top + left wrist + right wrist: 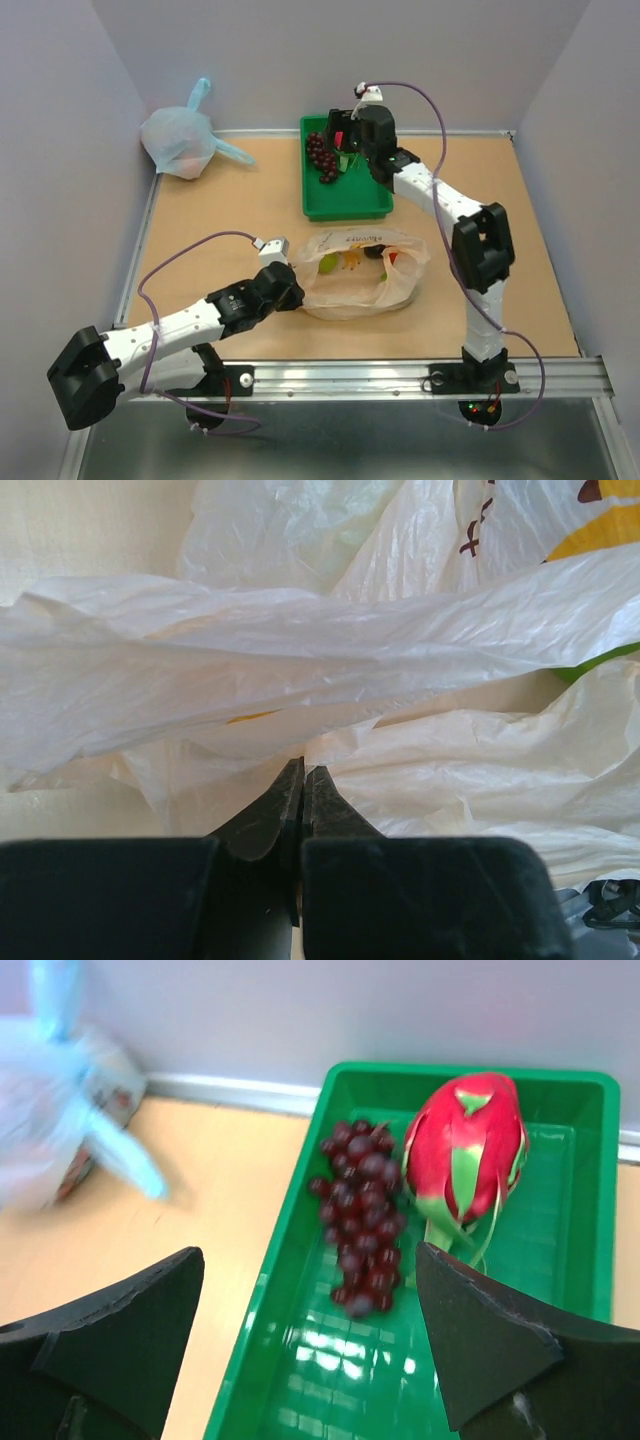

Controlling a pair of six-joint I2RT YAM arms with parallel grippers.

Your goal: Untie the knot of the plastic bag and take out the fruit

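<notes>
The whitish plastic bag (pixel 360 275) lies open on the table in front of the green tray (pixel 345 212). A green piece (pixel 328 263), a yellow piece and a red fruit (pixel 392 258) show through it. My left gripper (pixel 292 290) is shut at the bag's left edge, and in the left wrist view its tips (pixel 303 765) pinch the crinkled plastic (pixel 300 660). My right gripper (pixel 350 140) hovers open and empty over the tray's far end. In the right wrist view (pixel 308 1260) it is above the dark grapes (pixel 360 1220) and the red dragon fruit (pixel 465 1150) in the tray (pixel 350 1380).
A pale blue knotted bag (pixel 180 140) sits in the far left corner against the wall and also shows blurred in the right wrist view (pixel 50 1130). Grey walls close the table on three sides. A metal rail runs along the near edge.
</notes>
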